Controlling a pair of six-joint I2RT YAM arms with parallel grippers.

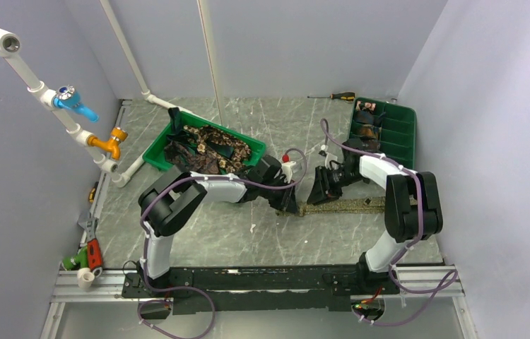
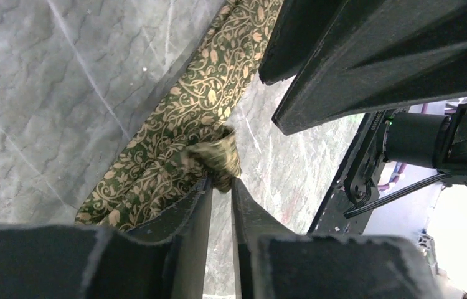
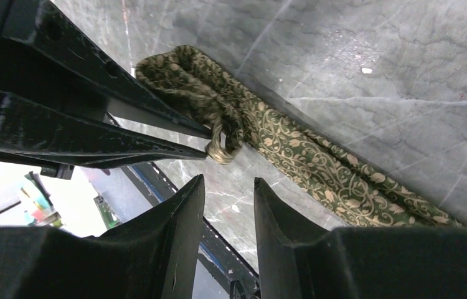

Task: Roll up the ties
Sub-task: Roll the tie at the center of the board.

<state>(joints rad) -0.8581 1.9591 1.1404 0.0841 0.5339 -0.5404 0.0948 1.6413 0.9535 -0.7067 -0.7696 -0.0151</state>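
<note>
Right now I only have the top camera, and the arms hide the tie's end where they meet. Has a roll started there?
Observer: Not yet. The right wrist view shows a small pinched-up fold partway in from the end of the tie. The rest lies flat on the table.
Operator: Okay, are the right fingers on that fold?
Observer: No. The right fingers stand apart with nothing between them, and the fold sits just beyond their tips.
</note>
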